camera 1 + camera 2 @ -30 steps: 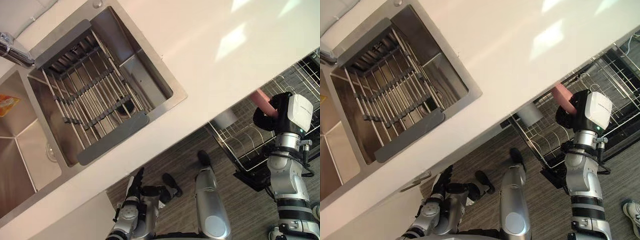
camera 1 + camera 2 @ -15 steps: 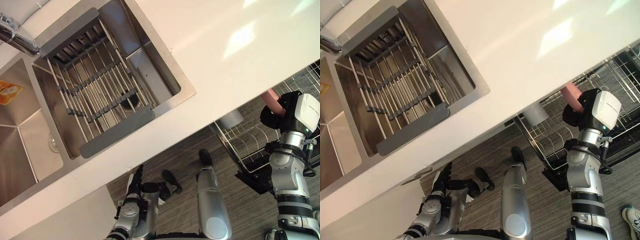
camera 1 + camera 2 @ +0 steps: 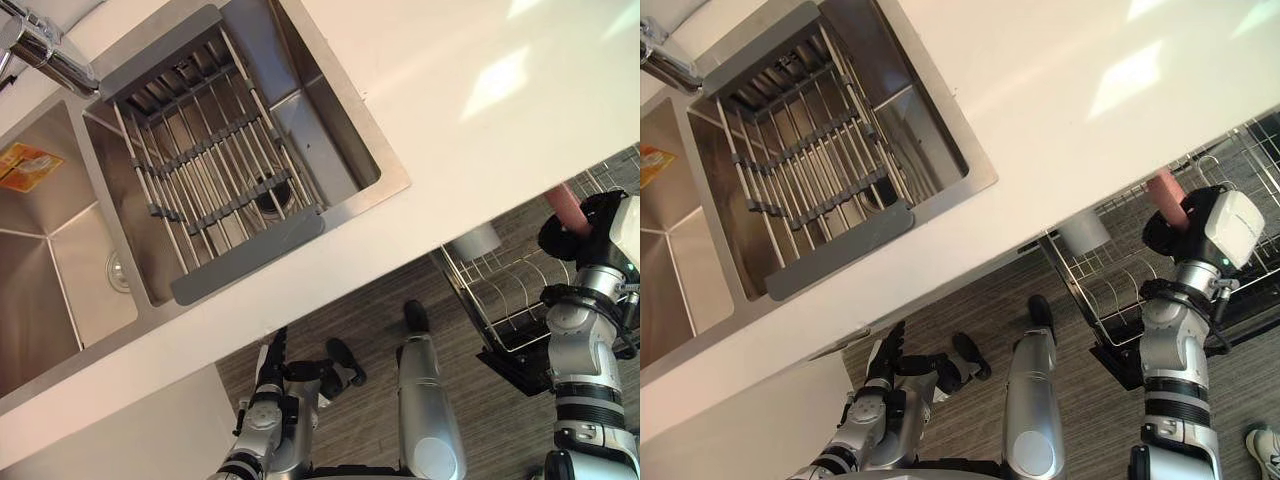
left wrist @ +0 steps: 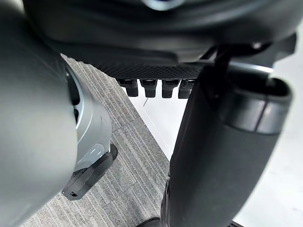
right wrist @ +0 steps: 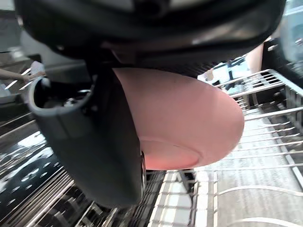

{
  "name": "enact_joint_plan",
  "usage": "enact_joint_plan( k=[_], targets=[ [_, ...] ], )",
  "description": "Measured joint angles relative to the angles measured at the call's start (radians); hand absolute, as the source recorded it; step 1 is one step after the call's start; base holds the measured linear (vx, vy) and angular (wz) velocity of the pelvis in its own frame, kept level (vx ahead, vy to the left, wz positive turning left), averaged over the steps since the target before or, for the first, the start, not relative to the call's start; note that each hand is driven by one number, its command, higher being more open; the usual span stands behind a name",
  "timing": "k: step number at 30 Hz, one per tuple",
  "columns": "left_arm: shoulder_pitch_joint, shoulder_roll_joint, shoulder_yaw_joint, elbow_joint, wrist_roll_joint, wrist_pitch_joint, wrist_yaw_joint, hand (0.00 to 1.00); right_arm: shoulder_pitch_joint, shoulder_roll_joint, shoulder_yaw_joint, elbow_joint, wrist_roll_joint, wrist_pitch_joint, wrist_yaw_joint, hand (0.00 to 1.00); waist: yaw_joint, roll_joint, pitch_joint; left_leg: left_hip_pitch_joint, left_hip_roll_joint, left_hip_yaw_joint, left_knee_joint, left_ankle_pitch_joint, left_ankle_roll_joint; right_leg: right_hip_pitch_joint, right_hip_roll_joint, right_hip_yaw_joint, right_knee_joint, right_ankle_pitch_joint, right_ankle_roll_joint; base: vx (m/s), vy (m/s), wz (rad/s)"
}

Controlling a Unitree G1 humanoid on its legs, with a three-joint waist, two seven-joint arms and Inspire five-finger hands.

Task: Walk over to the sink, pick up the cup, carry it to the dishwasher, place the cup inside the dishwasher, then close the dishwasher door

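Observation:
A pink cup [image 5: 189, 123] is held in my right hand [image 3: 1170, 232], whose fingers and thumb curl round it. The cup [image 3: 1164, 194] pokes out just below the white counter's edge, above the pulled-out wire dishwasher rack [image 3: 1110, 300]. In the right wrist view the rack's wires [image 5: 265, 142] lie past the cup. My left hand [image 3: 272, 370] hangs low beside the cabinet with straight fingers and holds nothing.
A white counter [image 3: 480, 90] runs across the view with a steel double sink [image 3: 300, 130]; a grey roll-up drying rack [image 3: 210, 170] lies over its right basin. A tap [image 3: 45, 55] stands at the top left. A grey cup [image 3: 1083, 230] sits in the rack. Someone's shoe [image 3: 1265, 445] is at the bottom right.
The camera has shifted, so the sink slid right and up in view. My right hand with the pink cup has stayed over the dishwasher rack; the left hand has not moved.

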State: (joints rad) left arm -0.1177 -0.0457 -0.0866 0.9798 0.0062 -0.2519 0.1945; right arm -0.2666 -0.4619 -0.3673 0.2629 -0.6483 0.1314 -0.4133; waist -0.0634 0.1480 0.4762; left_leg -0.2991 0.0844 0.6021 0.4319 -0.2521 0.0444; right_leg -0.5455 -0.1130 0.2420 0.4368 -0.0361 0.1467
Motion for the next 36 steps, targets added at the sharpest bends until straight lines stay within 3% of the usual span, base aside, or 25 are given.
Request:
enact_joint_plan(
  k=[3, 4, 19, 25, 31, 36],
  targets=[
    [-0.001, -0.001, 0.0, -0.001, 0.0, 0.005, 0.002, 1.0, 0.0, 0.008, -0.034, 0.0, 0.004, 0.013, -0.015, 0.0, 0.0, 0.0, 0.0, 0.0, 0.0, 0.001, 0.0, 0.0, 0.0, -0.001, -0.001, -0.002, 0.0, 0.0, 0.0, 0.02, -0.054, 0.0],
    [-0.001, -0.001, 0.0, -0.002, 0.0, 0.006, 0.002, 1.0, 0.001, 0.014, -0.05, 0.0, 0.025, 0.018, -0.023, 1.0, 0.001, 0.0, 0.0, 0.0, 0.0, 0.001, 0.0, 0.0, 0.0, -0.001, -0.001, -0.002, 0.001, 0.0, 0.0, 0.03, -0.048, -0.01],
    [-0.016, -0.006, 0.002, 0.0, 0.003, 0.016, 0.001, 1.0, 0.006, 0.061, -0.065, -0.024, 0.078, 0.021, -0.034, 1.0, 0.01, -0.001, 0.001, -0.005, 0.018, 0.04, 0.023, -0.01, 0.004, -0.014, 0.005, 0.005, 0.005, 0.0, 0.0, 0.02, -0.05, -0.03],
    [-0.017, -0.006, 0.003, 0.0, 0.005, 0.018, 0.001, 1.0, 0.064, 0.101, -0.036, -0.14, 0.098, 0.014, -0.03, 1.0, 0.012, -0.001, 0.001, -0.005, 0.027, 0.048, 0.03, -0.015, 0.003, -0.015, 0.014, 0.011, 0.001, 0.0, 0.0, 0.03, -0.054, -0.05],
    [-0.017, -0.008, 0.019, 0.001, 0.014, 0.034, 0.0, 1.0, 0.144, 0.174, 0.029, -0.267, 0.142, -0.038, -0.017, 1.0, 0.01, -0.009, 0.005, 0.044, 0.056, 0.074, 0.052, -0.031, -0.005, 0.023, 0.035, 0.01, 0.001, 0.001, -0.001, 0.05, -0.051, -0.17],
    [-0.015, -0.007, 0.019, 0.005, 0.03, 0.049, -0.009, 1.0, 0.259, 0.253, 0.056, -0.366, 0.162, -0.081, 0.007, 1.0, 0.002, -0.032, 0.011, 0.103, 0.073, 0.09, 0.059, -0.053, -0.016, 0.075, 0.049, 0.003, -0.014, -0.002, -0.006, 0.03, -0.02, -0.16]
  ],
)
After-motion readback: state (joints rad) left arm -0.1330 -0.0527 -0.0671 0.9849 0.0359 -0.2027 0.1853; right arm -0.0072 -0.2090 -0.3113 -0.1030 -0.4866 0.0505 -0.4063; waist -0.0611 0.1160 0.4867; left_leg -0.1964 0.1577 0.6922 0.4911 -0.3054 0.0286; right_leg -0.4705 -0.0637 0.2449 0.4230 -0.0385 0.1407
